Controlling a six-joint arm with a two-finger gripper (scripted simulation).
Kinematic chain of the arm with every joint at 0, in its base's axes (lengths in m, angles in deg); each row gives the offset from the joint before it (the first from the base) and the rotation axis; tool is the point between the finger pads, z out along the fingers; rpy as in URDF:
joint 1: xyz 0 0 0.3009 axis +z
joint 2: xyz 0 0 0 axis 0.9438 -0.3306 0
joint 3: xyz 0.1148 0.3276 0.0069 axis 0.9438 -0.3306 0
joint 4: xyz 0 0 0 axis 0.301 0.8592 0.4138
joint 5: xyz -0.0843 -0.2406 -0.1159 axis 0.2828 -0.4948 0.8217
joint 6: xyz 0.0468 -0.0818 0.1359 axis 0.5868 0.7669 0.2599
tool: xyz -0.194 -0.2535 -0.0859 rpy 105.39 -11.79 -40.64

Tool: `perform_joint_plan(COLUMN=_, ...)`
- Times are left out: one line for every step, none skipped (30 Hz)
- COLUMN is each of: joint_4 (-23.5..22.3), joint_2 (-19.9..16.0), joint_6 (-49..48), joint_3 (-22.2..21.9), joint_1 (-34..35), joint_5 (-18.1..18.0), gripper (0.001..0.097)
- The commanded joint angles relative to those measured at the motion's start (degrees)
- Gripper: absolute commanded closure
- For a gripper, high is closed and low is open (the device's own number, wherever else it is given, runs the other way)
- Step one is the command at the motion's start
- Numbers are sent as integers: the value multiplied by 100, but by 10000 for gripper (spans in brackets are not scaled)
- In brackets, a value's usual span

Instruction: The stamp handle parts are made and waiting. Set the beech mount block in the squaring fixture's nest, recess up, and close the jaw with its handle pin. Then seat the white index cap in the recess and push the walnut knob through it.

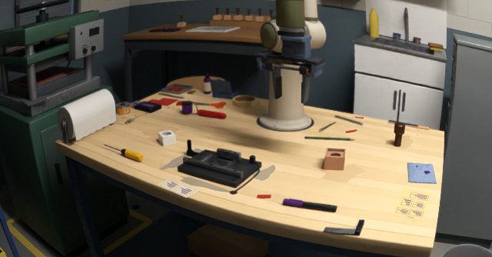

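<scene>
My gripper (291,89) hangs open and empty high over the back of the bench, in front of the arm's base, well above and left of the beech mount block (334,159). The block sits on the bench right of centre with its round recess facing up. The dark squaring fixture (220,165) lies near the front edge at centre, its handle pin (189,147) standing upright at its left end. The white index cap (167,137) rests left of the fixture. The walnut knob (399,133) stands upright far to the right.
A paper towel roll (87,113) sits at the left edge, with a yellow screwdriver (126,153) in front of it. A purple marker (309,205) and a square lie near the front edge. A green pencil (328,138), a blue cloth (421,172) and small tools are scattered about.
</scene>
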Motion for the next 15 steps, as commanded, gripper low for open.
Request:
perform_joint_plan(joint_4=3, joint_2=-80, joint_6=-69, joint_3=86, joint_1=68, joint_5=1, gripper=248)
perform_joint_plan(joint_4=3, joint_2=-169, joint_6=-146, joint_3=175, joint_1=145, joint_5=0, gripper=248)
perform_joint_plan(joint_4=3, joint_2=-259, joint_6=-219, joint_3=268, joint_1=217, joint_5=-2, gripper=248)
perform_joint_plan(joint_4=3, joint_2=-350, joint_6=-288, joint_3=363, joint_1=286, joint_5=-6, gripper=248)
perform_joint_plan(joint_4=3, joint_2=-441, joint_6=-352, joint_3=461, joint_1=350, joint_5=-13, gripper=248)
perform_joint_plan(joint_4=3, joint_2=-532, joint_6=-413, joint_3=561, joint_1=410, joint_5=-22, gripper=248)
perform_joint_plan(joint_4=3, joint_2=-622, joint_6=-469, joint_3=662, joint_1=467, joint_5=-32, gripper=248)
perform_joint_plan(joint_4=3, joint_2=-711, joint_6=-522, joint_3=763, joint_1=519, joint_5=-45, gripper=248)
perform_joint_plan(joint_4=3, joint_2=-798, joint_6=-571, joint_3=864, joint_1=567, joint_5=-59, gripper=248)
perform_joint_plan(joint_4=3, joint_2=-883, joint_6=-616, joint_3=964, joint_1=612, joint_5=-74, gripper=248)
perform_joint_plan(joint_4=3, joint_2=-964, joint_6=-657, joint_3=1062, joint_1=654, joint_5=-90, gripper=248)
perform_joint_plan(joint_4=3, joint_2=-1043, joint_6=-696, joint_3=1158, joint_1=692, joint_5=-108, gripper=248)
perform_joint_plan(joint_4=3, joint_2=-1118, joint_6=-731, joint_3=1251, joint_1=727, joint_5=-126, gripper=248)
perform_joint_plan(joint_4=3, joint_2=-1189, joint_6=-763, joint_3=1341, joint_1=759, joint_5=-144, gripper=248)
perform_joint_plan(joint_4=3, joint_2=-1257, joint_6=-792, joint_3=1427, joint_1=787, joint_5=-163, gripper=248)
